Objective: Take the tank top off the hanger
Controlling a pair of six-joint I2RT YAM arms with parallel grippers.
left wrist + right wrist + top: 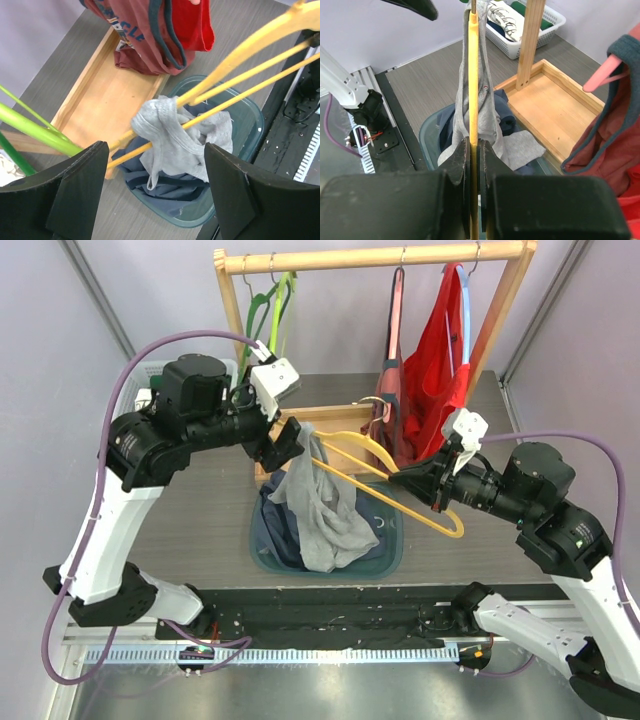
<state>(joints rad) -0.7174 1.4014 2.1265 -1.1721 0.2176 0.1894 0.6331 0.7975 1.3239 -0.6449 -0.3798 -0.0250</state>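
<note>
Grey tank top (325, 510): draping over the left end of the yellow hanger (445, 525), bunching there and trailing down into the tub below; hanging above the middle of the table, toward its near edge.
Yellow hanger: lying tilted in the air, its left end higher and its right end dipping toward the near right corner; the top is wrapping both its upper arm and its lower bar.
Right gripper (400, 478): clamping the hanger's right half, with both fingers (455, 165) pressing flat against the yellow plastic in the right wrist view.
Left gripper (285, 445): hovering by the hanger's left end, just above the bunched cloth; its fingers (80, 185) are standing spread wide with nothing between them, and the top is showing beyond the gap.
Teal tub (390, 550): sitting at the middle of the near edge, holding a dark blue garment (275, 530) under the grey hem.
Wooden rack (370, 257): standing along the far edge, its tray base (110, 100) lying just behind the tub.
Red garments (435, 360): hanging from the right half of the rail, close behind the right gripper.
Green hangers (280, 300): hanging bare on the left half of the rail.
White basket (150, 375): sitting at the far left corner, partly hiding behind the left arm.
Table (200, 510): showing grey wood grain.
</note>
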